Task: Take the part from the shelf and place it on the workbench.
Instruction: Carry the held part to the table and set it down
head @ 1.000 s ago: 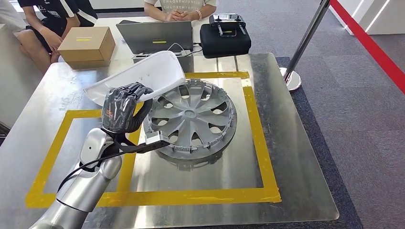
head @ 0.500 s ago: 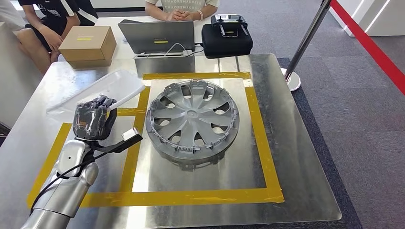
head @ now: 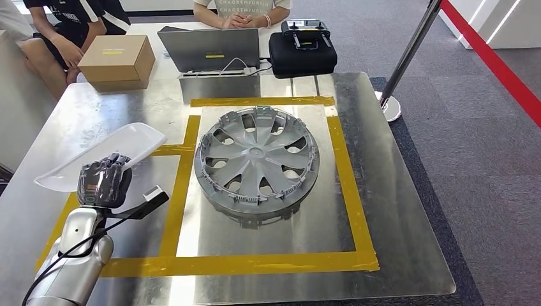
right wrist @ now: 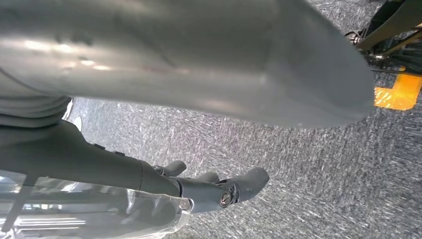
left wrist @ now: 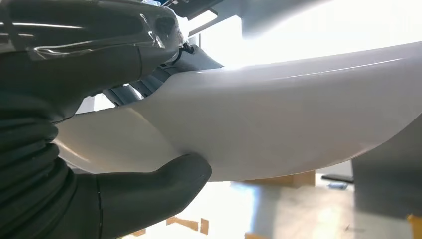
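While the left hand (head: 102, 183) grips the white plastic part (head: 102, 155) over the steel workbench's (head: 395, 210) near-left yellow-taped area, left of the hubcap (head: 255, 159), it should lower level, then release; the right hand (right wrist: 209, 191) hangs loosely curled, holding nothing.

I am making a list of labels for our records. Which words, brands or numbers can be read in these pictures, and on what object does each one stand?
None can be read with certainty.
White shirt of the seated person: printed letters, cut off and too small.
Brown cardboard box: yellow label, too small.
Grey laptop lid: yellow sticker, too small.
Grey plastic hubcap: no text visible.
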{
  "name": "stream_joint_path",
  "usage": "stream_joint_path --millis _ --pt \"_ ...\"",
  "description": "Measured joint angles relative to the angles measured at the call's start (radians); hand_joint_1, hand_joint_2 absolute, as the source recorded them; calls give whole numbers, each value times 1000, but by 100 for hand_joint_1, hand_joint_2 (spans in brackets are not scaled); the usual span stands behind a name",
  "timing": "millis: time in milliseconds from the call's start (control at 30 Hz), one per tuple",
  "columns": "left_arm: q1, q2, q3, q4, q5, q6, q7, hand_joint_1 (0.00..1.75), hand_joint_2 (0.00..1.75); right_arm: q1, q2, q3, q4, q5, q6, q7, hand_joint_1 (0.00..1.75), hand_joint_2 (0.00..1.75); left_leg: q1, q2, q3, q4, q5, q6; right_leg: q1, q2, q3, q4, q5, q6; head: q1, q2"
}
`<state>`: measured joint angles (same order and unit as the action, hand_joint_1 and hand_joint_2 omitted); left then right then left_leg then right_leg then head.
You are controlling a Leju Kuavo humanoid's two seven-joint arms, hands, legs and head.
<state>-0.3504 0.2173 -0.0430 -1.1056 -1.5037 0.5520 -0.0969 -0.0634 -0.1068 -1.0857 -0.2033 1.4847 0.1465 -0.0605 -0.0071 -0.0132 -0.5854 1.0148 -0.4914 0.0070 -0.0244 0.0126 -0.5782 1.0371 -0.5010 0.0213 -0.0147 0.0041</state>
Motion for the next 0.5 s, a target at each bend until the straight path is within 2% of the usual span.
stream_joint_path --millis 267,400,500 --pt "46 -8 35 49 -47 -13 -3 175 175 0 0 0 0 1 1 -8 0 0 0 0 0 0 0 0 0 0 1 -1 0 0 0 0" --pt "68 -11 43 45 -60 -33 19 2 175 0 0 0 0 11 1 -13 0 0 0 0 0 0 0 0 0 0 1 -1 0 0 0 0" --pt "92 -11 56 26 -62 -34 10 0 175 0 0 0 0 14 1 -14 0 0 0 0 0 0 0 0 0 0 1 -1 0 0 0 0"
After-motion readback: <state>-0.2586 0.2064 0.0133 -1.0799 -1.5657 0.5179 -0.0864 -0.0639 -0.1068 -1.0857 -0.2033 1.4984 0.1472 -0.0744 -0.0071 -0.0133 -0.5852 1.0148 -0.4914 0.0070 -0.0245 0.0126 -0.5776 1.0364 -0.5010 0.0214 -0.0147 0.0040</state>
